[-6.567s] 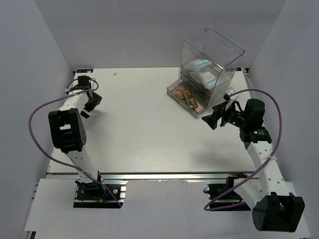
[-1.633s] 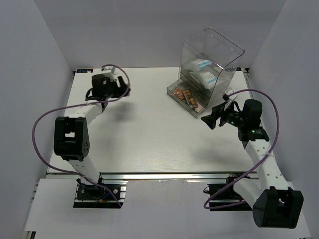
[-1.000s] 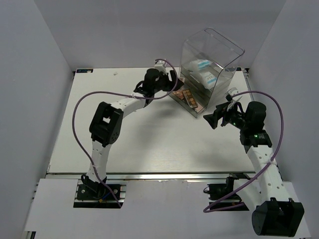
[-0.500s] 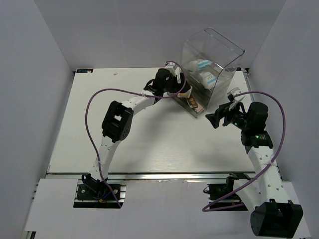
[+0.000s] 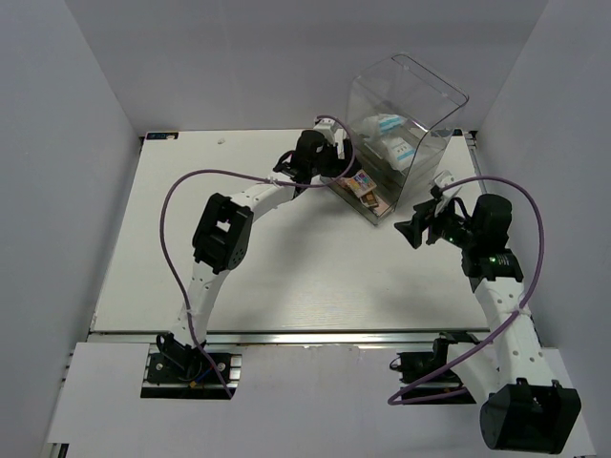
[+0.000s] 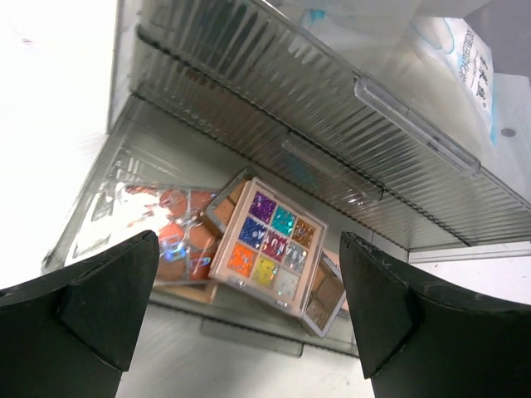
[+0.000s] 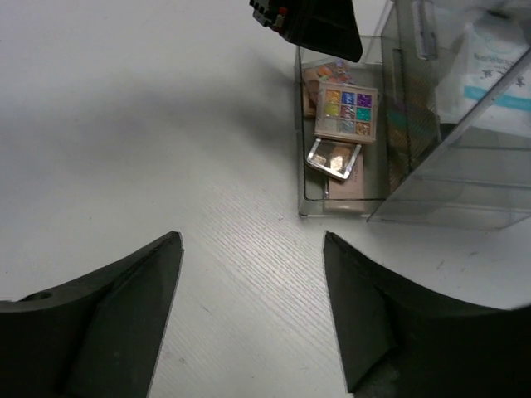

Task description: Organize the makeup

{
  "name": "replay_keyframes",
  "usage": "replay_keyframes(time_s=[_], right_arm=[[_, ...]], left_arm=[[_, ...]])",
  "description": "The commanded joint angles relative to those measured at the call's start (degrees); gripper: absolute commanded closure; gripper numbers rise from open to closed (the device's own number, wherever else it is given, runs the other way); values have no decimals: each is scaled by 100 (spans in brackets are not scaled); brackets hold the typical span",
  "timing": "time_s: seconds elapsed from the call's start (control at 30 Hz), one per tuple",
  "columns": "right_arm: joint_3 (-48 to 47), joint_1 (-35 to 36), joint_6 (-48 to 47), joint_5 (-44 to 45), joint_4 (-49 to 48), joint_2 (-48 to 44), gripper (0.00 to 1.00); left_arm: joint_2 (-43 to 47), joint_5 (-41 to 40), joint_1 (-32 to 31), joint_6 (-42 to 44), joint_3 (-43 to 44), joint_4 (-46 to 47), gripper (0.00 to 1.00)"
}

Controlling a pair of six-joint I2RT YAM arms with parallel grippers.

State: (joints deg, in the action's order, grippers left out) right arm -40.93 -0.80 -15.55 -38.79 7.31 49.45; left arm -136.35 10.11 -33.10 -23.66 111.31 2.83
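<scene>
1. Left hand (image 6: 247,242) hangs over the pulled-out bottom drawer (image 7: 299,166) of the clear drawer box (image 5: 409,95). Its jaws are spread wide with nothing held, and the nine-pan palette (image 6: 270,246) lies directly below the gap.
2. The right hand (image 7: 250,240) hovers above the bare surface (image 5: 239,239) near the drawer's front, also wide open and empty.
3. All visible palettes lie in that bottom drawer. The bright nine-pan palette rests tilted across the others. An orange-toned palette (image 6: 170,240) under a clear lid lies beside it. A shiny-lidded compact (image 7: 333,157) sits toward the drawer's front, with a flat pink palette (image 7: 347,184) beneath it.
4. That makes four palettes countable, and more may be hidden underneath.
5. Two white, blue-printed pouches (image 5: 387,126) sit on the upper levels of the box. No round jars show in any view.
6. The palettes look stiff, light and smooth-shelled, so probably slippery. The surest hold would be a pinch across two opposite edges rather than down on the lid. Because the top one is tilted, it may slide or tip when touched.
7. The clear lid and the mirror-like compact seem the likeliest to scuff or spring open.
8. The pouches look soft and should crumple, so bunching the middle would suit them.
</scene>
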Motion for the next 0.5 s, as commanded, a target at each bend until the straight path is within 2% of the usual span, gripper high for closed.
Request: replay_keyframes(time_s=[0.0,0.03,0.1,0.13,0.2,0.27,0.37,0.47], right_arm=[[-398,-34,-860,-663,217,239,29],[-477,-8,-1053,-787,418,336,52],[-775,71,-1493,-885,647,747,79],[-933,497,-1669,-755,797,924,100],[-1434,991,-2220,-90,1376,1546,100],[-1716,1695,-2356,335,1702,1970,100],[-2199,2127,-2128,731,1704,2735,100],[-2621,2408,-1934,1205,1572,3368,100]], left_arm=[[1083,-307,146,125,-283,-19,2],[1276,-395,259,90,-502,-19,2],[1917,-719,374,-94,-1238,-72,2],[2137,-773,496,-138,-1513,-81,2],[2831,-870,664,-427,-2345,-90,2],[3288,-853,997,-787,-2910,-64,2],[4124,-686,1481,-1148,-3991,77,2],[4775,-799,1649,-861,-4591,-80,2]])
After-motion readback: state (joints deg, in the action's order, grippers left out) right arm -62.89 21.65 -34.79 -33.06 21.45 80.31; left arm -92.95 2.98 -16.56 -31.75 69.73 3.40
